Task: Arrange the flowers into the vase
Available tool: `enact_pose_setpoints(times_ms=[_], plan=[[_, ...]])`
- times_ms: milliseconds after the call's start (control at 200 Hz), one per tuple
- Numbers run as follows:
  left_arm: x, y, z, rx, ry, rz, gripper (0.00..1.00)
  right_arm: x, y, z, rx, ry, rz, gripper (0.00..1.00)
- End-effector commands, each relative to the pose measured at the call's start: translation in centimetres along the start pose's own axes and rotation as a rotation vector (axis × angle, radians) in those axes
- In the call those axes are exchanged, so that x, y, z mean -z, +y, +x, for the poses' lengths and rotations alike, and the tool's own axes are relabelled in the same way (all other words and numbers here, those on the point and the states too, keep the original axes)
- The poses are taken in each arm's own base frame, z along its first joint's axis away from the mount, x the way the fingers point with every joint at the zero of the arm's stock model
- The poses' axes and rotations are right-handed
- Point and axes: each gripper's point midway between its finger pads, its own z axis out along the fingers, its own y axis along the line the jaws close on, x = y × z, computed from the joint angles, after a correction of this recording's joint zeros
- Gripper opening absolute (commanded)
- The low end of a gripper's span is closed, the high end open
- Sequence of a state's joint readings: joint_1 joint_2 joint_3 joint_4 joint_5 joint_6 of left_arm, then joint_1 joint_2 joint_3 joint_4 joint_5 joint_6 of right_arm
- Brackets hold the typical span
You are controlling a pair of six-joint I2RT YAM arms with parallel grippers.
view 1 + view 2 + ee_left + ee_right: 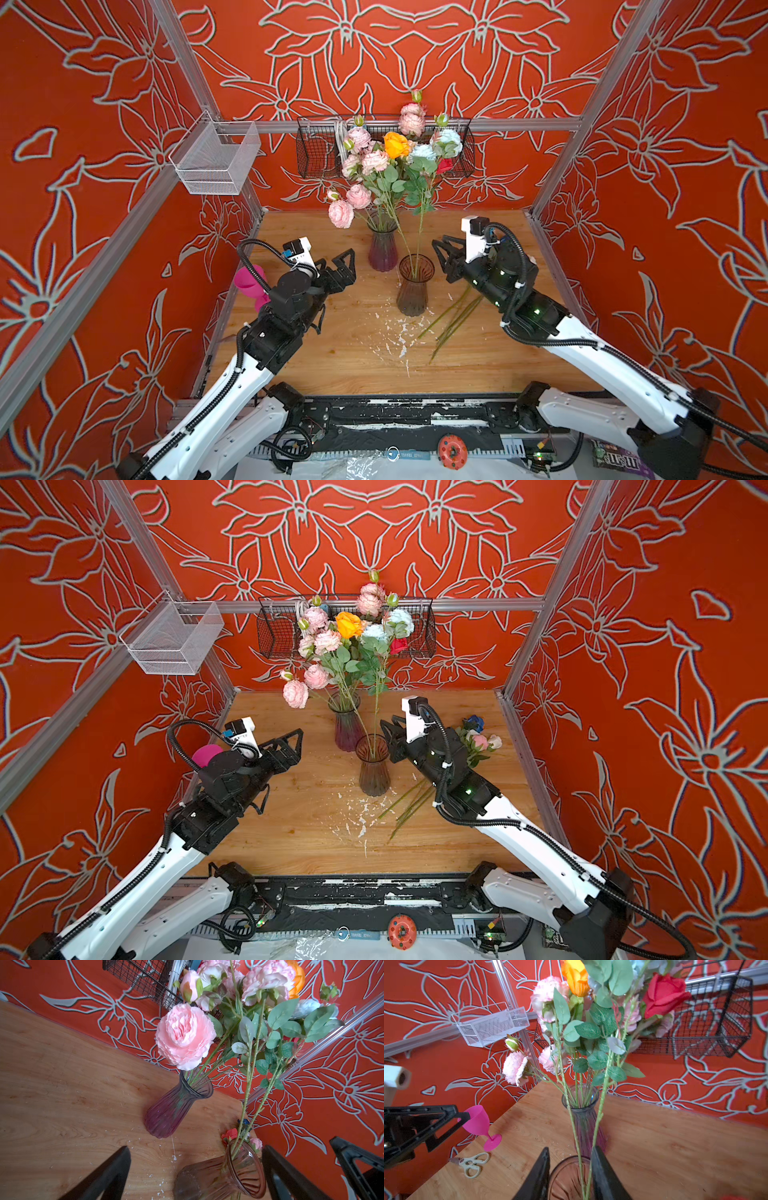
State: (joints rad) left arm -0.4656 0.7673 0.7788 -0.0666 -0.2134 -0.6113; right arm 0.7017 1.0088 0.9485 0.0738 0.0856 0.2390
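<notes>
**Right claw at the near vase.** In both top views your right claw (441, 254) sits at frame centre, just right of the rim of the smoky-brown ribbed glass vase (412, 286). The right wrist view shows its jaws partway apart, straddling two thin thorny green stems (577, 1142) that stand in that vase. It pinches neither, so it grips nothing. Your left claw (348, 266), left of centre, gapes fully and is empty. Toward the upper centre, the purple ribbed glass vase (382, 249) carries the main bunch (386, 166): pale pink peony-like blooms, an orange rose, pale blue heads and a red rose (444, 165) on leafy stems. The two stems rise nearly upright into that foliage; which blooms they bear cannot be told. The next move, by judgement, turns on the loose flowers (478, 739). They lie flat on the pale wooden table (332, 353), right of the near vase, under your right forearm and behind the claw rather than ahead of it. Their long axis runs diagonally, with cut ends toward the lower centre of the frame and blue, pink and white blooms toward the table's right edge. The right arm is much the nearer; the left would have to reach past the near vase.
</notes>
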Motion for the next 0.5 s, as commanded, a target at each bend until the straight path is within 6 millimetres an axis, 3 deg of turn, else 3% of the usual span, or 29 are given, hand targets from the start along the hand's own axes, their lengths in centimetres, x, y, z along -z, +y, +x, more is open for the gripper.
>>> enact_pose_setpoints(times_ms=[0,170,375,495], plan=[[-0.3,-0.6,0.1,0.020,0.003,0.036,0.98,1.5,-2.4,2.4,0.013,0.082,0.121,0.40],[-0.9,-1.1,1.0,0.024,0.048,0.061,0.98,4.0,-5.5,4.4,0.013,0.132,0.268,0.58],[-1.4,-1.9,1.8,0.021,0.093,0.094,0.98,6.4,-9.8,6.5,-0.037,0.159,0.469,0.56],[-1.8,-1.7,2.2,0.016,0.109,0.085,0.98,6.5,-12.3,8.6,-0.145,0.202,0.524,0.53]])
